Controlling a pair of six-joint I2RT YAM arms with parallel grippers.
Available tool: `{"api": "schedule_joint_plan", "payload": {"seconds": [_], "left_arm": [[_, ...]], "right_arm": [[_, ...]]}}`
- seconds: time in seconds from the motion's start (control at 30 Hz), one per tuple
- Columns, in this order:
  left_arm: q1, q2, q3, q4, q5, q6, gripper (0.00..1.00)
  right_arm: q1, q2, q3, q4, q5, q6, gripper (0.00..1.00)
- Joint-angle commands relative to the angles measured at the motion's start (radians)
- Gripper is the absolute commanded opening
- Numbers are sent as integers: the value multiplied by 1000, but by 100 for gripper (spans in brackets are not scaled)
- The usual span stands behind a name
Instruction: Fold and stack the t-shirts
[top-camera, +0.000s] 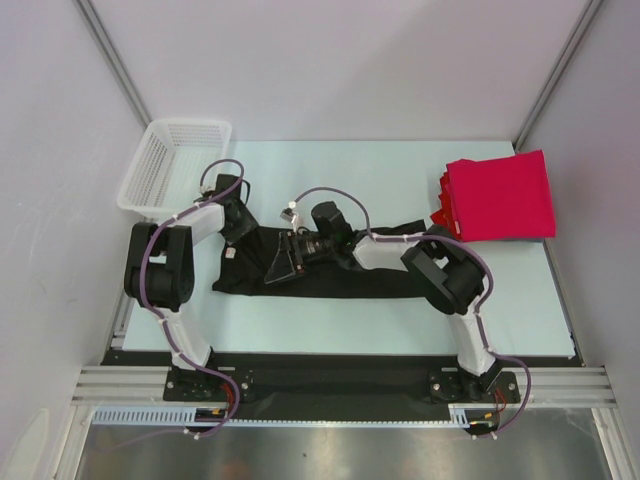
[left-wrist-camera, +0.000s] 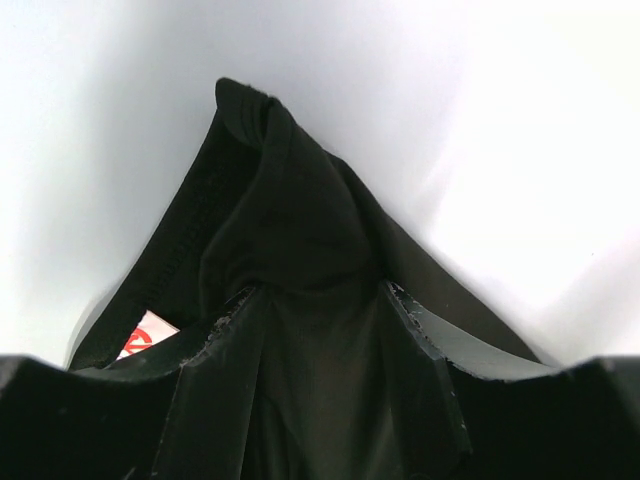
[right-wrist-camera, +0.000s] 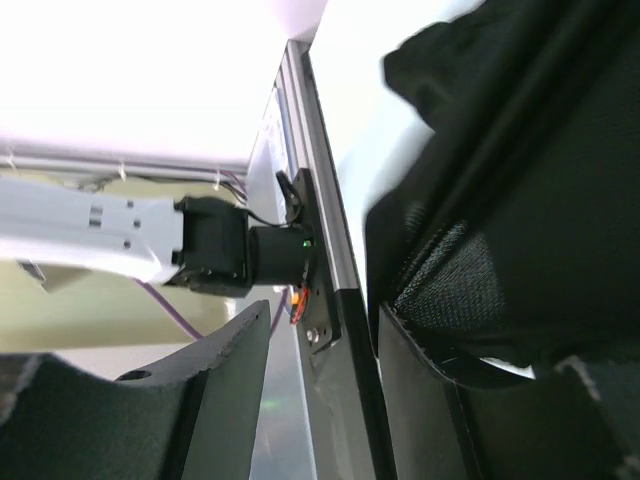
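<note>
The black t-shirt (top-camera: 345, 282) lies bunched in a long strip across the middle of the table. My left gripper (top-camera: 236, 228) is at its far left corner. In the left wrist view it (left-wrist-camera: 320, 335) is part open on a fold of the black cloth (left-wrist-camera: 290, 220), which fills the gap between the fingers. My right gripper (top-camera: 283, 262) is low over the shirt's left half. In the right wrist view it (right-wrist-camera: 325, 365) is open with nothing between the fingers, and black cloth (right-wrist-camera: 540, 200) lies against the outside of one finger (right-wrist-camera: 430, 400). Folded red t-shirts (top-camera: 500, 195) are stacked at the back right.
A white mesh basket (top-camera: 140, 185) stands at the table's back left corner, close behind my left arm. The pale table (top-camera: 330, 170) ends in a metal rail (right-wrist-camera: 320, 200) at the near edge. White walls close in both sides and the back.
</note>
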Motion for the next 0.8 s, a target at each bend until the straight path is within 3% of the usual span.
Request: {"api": "schedule_joint_plan", "payload": {"seconds": [0.0,0.33,0.43,0.47,0.6,0.77], "left_arm": [[18,14,-1,-49,-23,12,55],[16,-102,-46,-34,-23,16,57],[16,-99,-46,-37,-9,12,57],[16,-102,-53,-36,-1,10,56],[16,-166,-90,-22,-12,10,57],[16,-247,-125,-22,-4,7,58]], "right_arm": [[13,-113,-34,-104,-19,-134,52],[23,-98,78,-431,237,-294,60],[37,-98,98,-521,400,-326,62],[48,-107,95,-523,490,-335,63],[55,-166,3,-383,547,-334,63],[54,-222,-38,-393,667,-298,59]]}}
